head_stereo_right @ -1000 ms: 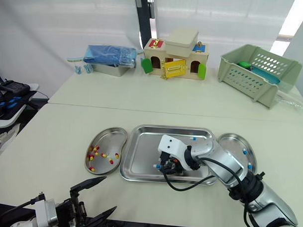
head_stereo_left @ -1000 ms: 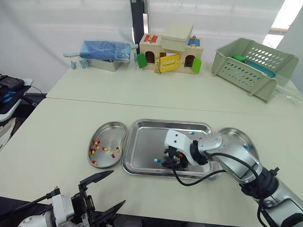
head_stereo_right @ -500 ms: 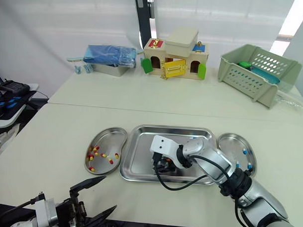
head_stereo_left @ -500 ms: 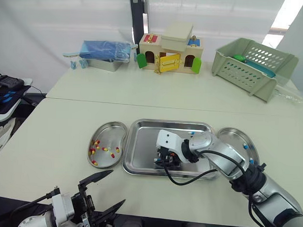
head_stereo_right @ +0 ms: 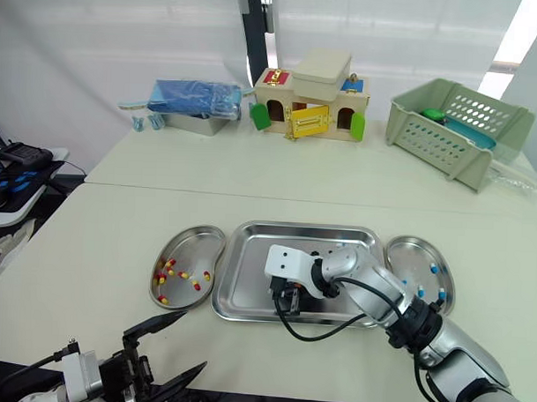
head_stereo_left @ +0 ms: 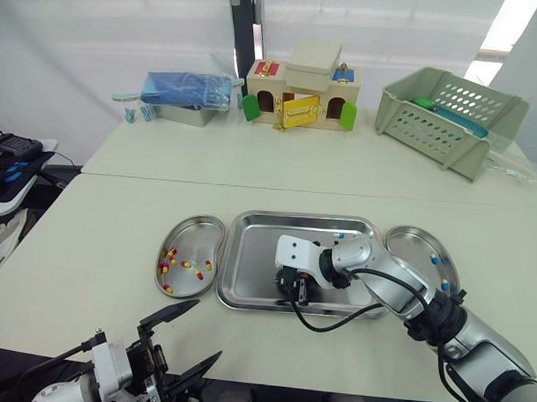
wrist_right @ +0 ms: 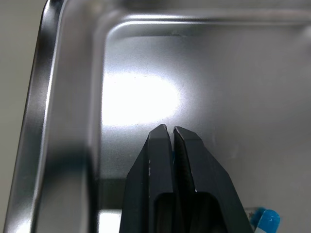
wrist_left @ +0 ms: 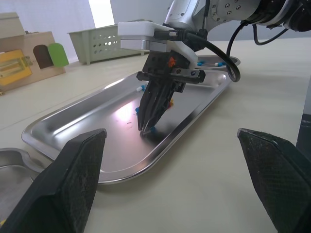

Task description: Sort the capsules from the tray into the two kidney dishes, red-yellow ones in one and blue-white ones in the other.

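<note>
Sliding the right gripper (head_stereo_left: 292,297) toward the tray's (head_stereo_left: 249,253) left near corner, pinching almost shut, catch unclear; keeping the left gripper (head_stereo_left: 186,339) spread. Nearing completion, clearing last blue-white capsules (head_stereo_left: 339,235) from the tray.

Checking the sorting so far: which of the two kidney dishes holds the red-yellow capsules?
The left dish, left of the tray: it holds red-yellow capsules; the right dish holds blue-white capsules.

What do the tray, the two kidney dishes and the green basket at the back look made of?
Tray, left kidney dish and right kidney dish: polished metal, probably stainless steel, given mirror glare and reflections. Basket: pale green moulded plastic, apparently, matte with perforated walls.
</note>
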`<act>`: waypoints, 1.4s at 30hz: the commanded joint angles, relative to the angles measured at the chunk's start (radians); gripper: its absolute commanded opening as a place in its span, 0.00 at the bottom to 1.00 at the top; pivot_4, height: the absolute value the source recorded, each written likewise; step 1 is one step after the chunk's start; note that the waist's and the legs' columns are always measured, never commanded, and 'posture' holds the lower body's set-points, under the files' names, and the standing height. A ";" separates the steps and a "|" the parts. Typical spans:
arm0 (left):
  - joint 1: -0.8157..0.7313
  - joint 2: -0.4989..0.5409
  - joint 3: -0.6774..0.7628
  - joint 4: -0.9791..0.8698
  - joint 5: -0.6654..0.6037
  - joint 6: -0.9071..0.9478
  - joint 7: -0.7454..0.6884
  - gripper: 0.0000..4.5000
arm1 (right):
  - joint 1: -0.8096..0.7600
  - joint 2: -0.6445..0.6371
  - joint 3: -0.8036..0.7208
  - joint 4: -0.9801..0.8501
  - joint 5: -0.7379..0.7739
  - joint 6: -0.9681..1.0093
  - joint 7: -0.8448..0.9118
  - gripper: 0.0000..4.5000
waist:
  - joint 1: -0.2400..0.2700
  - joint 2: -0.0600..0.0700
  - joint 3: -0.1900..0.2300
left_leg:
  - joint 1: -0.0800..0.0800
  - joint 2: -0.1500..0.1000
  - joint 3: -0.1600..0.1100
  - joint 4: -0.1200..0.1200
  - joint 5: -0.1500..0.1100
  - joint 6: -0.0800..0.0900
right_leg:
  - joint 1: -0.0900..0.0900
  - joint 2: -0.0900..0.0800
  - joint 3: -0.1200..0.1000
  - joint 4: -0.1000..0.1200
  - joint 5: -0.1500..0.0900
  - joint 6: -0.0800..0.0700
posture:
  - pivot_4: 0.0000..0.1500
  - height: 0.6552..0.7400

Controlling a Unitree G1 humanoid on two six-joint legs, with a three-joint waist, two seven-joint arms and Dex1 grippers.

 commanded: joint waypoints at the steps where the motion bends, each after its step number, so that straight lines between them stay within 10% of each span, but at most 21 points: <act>1: 0.003 0.003 0.001 -0.020 0.001 -0.019 0.006 1.00 | 0.014 0.004 -0.001 -0.009 -0.012 -0.008 0.015 0.01 | 0.000 0.000 0.000 | 0.000 0.000 0.000 0.000 0.000 0.000 | 0.000 0.000 0.000 0.000 0.000 0.000 | 1.00 1.00; 12: -0.019 0.018 -0.029 -0.007 -0.004 -0.027 -0.050 1.00 | 0.054 -0.039 -0.196 -0.111 0.098 -0.002 0.055 0.01 | 0.001 0.000 0.000 | 0.000 0.000 0.000 0.000 0.000 0.000 | 0.001 0.000 0.000 0.000 0.000 0.000 | 1.00 1.00; 29: -0.153 0.032 -0.134 0.088 -0.050 -0.053 -0.247 1.00 | 0.529 -0.511 -0.901 -0.137 0.307 -0.119 0.196 0.01 | -0.001 -0.001 0.000 | -0.004 0.000 0.002 0.001 0.000 0.000 | 0.003 0.000 -0.001 0.000 0.000 0.000 | 1.00 1.00; 42: -0.141 0.030 -0.132 0.076 -0.052 -0.050 -0.243 1.00 | 0.573 -0.523 -0.889 0.034 0.248 -0.233 0.166 0.12 | 0.000 -0.001 0.000 | 0.000 0.000 0.002 0.001 0.000 0.000 | 0.008 0.000 -0.001 -0.001 0.000 0.000 | 1.00 1.00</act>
